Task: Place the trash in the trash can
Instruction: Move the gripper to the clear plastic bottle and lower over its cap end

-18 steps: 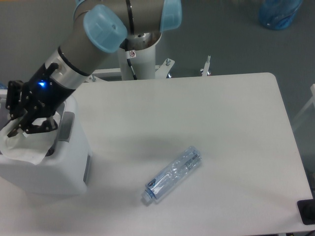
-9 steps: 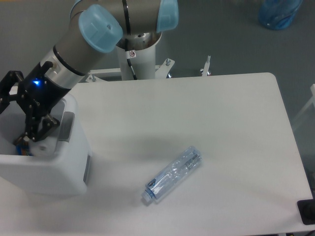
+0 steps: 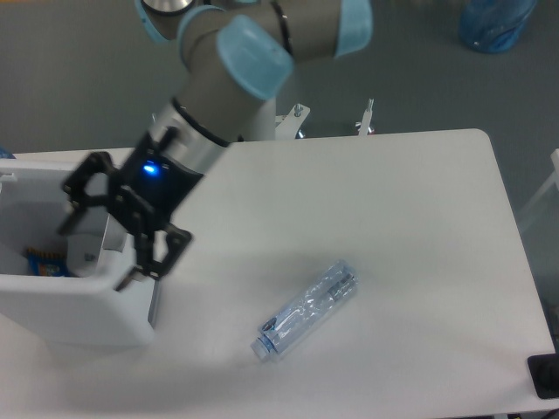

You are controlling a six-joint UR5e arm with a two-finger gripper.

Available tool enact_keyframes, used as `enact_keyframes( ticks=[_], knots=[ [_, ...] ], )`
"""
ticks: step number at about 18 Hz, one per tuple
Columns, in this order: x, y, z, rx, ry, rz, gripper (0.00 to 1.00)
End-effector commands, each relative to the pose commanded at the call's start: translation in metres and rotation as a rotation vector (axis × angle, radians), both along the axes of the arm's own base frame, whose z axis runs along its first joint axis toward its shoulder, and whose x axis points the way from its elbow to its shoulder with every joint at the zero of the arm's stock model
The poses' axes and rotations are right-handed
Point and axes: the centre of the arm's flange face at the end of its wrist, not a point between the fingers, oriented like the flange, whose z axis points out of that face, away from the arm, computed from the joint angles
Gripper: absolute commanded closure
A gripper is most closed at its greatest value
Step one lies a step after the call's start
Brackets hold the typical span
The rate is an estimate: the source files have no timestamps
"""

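Counter: I see a white rectangular counter (image 3: 384, 218) with rounded corners carrying everything.
Arm: my grey arm with pale blue joint caps (image 3: 253, 65) reaches down from the top toward the left side.
Trash can: the large white plastic rectangular bin (image 3: 61, 301) sits at the counter's left edge; something blue and orange shows inside, but I cannot tell what it is.
Gripper: my black two-finger gripper (image 3: 113, 236) hangs over the bin's right rim, jaws spread apart and holding nothing.
Bottle: the clear crushed plastic bottle with a bluish label (image 3: 307, 308) lies on its side on the counter, well apart from the bin, cap end pointing lower left.
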Motion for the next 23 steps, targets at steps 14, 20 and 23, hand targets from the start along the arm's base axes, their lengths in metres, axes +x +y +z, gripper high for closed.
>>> enact_keyframes(
  ticks=[14, 20, 23],
  knots=[
    [-0.098, -0.004, -0.146, -0.366, 0.23, -0.008, 0.0],
    [-0.09, 0.002, -0.182, -0.485, 0.291, -0.057, 0.0],
    [-0.081, 0.011, -0.203, -0.55, 0.318, -0.075, 0.0]
  ],
)
